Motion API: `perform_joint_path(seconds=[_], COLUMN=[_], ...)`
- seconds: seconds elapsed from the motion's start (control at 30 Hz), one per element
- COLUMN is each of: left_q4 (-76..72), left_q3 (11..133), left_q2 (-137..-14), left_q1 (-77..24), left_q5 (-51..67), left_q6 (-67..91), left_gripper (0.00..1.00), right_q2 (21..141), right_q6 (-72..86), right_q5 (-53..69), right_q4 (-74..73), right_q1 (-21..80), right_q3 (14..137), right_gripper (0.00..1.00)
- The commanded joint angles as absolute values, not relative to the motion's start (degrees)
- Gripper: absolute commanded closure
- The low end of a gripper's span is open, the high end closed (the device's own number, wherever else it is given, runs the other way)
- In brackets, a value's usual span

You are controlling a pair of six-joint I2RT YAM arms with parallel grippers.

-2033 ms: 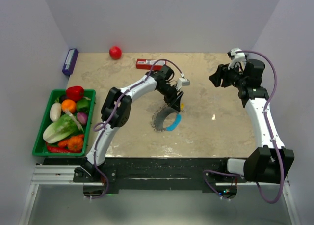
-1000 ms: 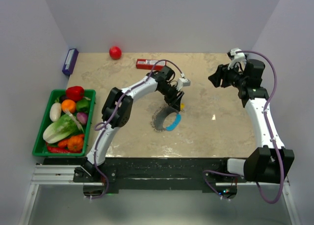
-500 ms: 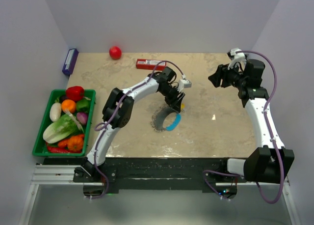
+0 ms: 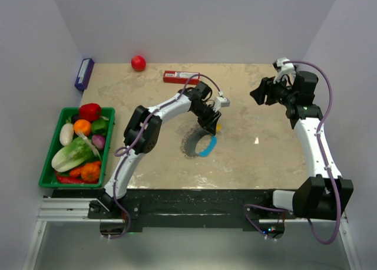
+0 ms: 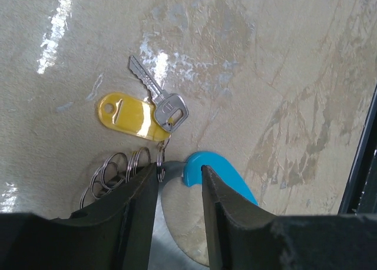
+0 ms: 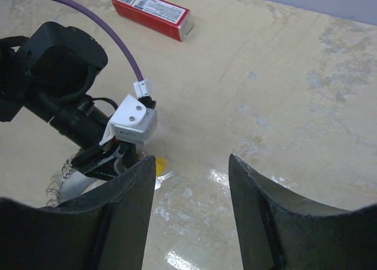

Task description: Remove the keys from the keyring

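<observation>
Down at the tabletop (image 5: pixel 277 75), the left end effector (image 5: pixel 179 174) is seen with its two fingers (image 5: pixel 138 223) set close together and a thin gap left between them. The keyring (image 5: pixel 222 180) runs through that gap, just where its grey band meets the blue part. It cannot be told whether the loop is pinched or only straddled. Just past the fingertips lies the key (image 5: pixel 158 96), silver and flat on the tabletop, with a yellow tag (image 5: pixel 126 115) touching its head. A bunch of small rings (image 5: pixel 112 174) is seen beside one finger.

The key is judged to be light, hard and slippery, so it will likely slide if it is pushed. The loop is floppy and will follow if the key is pulled. It is best held down near the joint while the key is taken by its wide head.

The left arm (image 4: pixel 168 108) is stretched out over the middle of the tabletop, with its wrist bent down at the loop. The right end effector (image 6: pixel 191 164) is held wide with nothing in it, up in the air and well apart from the keyring. The right arm (image 4: pixel 315 140) is raised at the right side.
</observation>
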State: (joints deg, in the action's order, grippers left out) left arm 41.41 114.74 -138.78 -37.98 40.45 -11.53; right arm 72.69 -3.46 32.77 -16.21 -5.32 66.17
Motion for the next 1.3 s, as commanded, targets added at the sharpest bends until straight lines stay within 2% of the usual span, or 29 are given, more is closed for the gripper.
perform_joint_path(seconds=[0.0, 0.2, 0.3, 0.33, 0.47, 0.73, 1.07, 1.2, 1.27], left_q4=[41.1, 40.7, 40.6, 40.6, 40.5, 40.5, 48.1, 52.6, 54.4], left_q3=[114.9, 115.0, 115.0, 115.0, 115.2, 115.0, 114.2, 113.8, 113.6], left_q2=[-139.1, -139.4, -139.7, -139.7, -139.7, -138.9, -131.1, -127.6, -125.6], left_q1=[-38.3, -38.3, -38.3, -38.3, -38.4, -38.4, -38.4, -38.3, -38.4], left_q5=[40.1, 40.0, 40.1, 40.1, 40.0, 40.3, 53.3, 57.6, 60.4], left_q6=[-12.0, -11.9, -11.9, -11.9, -11.8, -12.7, -24.0, -27.8, -30.1], left_gripper=[0.63, 0.74, 0.85, 0.92, 0.99, 1.00, 1.00, 1.00, 1.00], right_q2=[71.8, 71.9, 71.8, 71.8, 72.0, 71.8, 70.6, 67.9, 66.1], right_q6=[-2.9, -2.9, -3.0, -3.0, -3.1, -3.3, -11.2, -18.2, -20.4], right_q5=[34.3, 34.4, 34.4, 34.4, 34.5, 34.8, 45.3, 50.2, 52.8], right_q4=[-14.2, -14.2, -14.2, -14.3, -14.5, -14.6, -19.9, -22.6, -24.3], right_q1=[-5.5, -5.5, -5.5, -5.6, -5.5, -5.6, -5.5, -5.5, -5.5], right_q3=[66.4, 66.1, 66.3, 66.3, 66.4, 66.5, 68.9, 68.6, 68.4], right_gripper=[0.44, 0.44, 0.44, 0.44, 0.44, 0.44, 0.43, 0.39, 0.33])
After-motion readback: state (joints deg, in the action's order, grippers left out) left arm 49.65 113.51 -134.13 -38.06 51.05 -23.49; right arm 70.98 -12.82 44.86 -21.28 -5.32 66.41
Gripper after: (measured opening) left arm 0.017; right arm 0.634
